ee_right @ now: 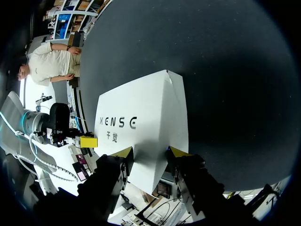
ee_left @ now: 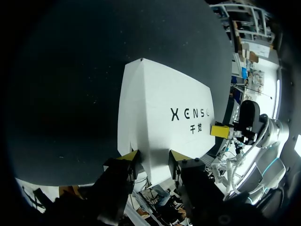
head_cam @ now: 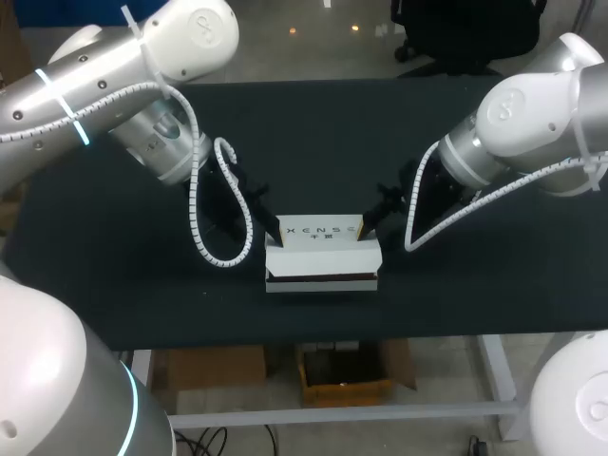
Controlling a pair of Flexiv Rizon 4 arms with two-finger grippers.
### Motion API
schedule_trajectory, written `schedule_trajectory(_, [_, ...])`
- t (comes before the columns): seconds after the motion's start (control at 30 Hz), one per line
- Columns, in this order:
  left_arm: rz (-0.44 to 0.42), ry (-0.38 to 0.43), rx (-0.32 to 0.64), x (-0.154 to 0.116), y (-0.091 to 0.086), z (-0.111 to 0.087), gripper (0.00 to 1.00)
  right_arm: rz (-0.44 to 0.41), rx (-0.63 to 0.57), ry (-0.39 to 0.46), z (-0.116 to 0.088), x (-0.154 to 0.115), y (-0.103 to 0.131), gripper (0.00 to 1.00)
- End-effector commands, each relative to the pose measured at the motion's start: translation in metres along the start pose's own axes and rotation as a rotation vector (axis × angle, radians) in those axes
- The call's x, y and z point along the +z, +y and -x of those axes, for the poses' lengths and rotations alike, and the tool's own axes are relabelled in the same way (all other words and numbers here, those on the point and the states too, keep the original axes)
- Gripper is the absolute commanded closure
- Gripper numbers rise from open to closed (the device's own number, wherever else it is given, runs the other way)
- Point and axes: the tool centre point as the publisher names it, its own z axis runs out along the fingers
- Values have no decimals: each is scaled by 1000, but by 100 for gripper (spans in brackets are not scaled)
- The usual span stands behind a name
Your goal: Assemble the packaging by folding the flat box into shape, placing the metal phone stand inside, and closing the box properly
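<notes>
Black tabletop holds the white box, left pincer and right pincer each angled down, clamped on opposite ends.

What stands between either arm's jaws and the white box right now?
Nothing visible does: the white box is between both pairs of jaws, one pair at each end.

my table is a broad dark surface, matte black from its far edge to its near edge. fine pale specks dot it here and there. under the near edge, by the right corner, its pale metal frame shows.
</notes>
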Motion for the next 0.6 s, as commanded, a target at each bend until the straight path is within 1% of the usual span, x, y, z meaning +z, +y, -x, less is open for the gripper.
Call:
schedule_trajectory(0.03, [33,4,-7,3,-7,-6,60,-13,3,6,-5,1,1,55])
schedule_trajectory(0.27, [47,6,-21,2,-6,-8,65,-33,8,14,-7,1,2,55])
schedule_trajectory(0.43, [52,4,-26,1,-4,-9,60,-39,10,16,-7,1,1,55])
schedule_trajectory(0.6, [56,5,-29,0,-2,-9,60,-41,10,19,-8,-1,0,55])
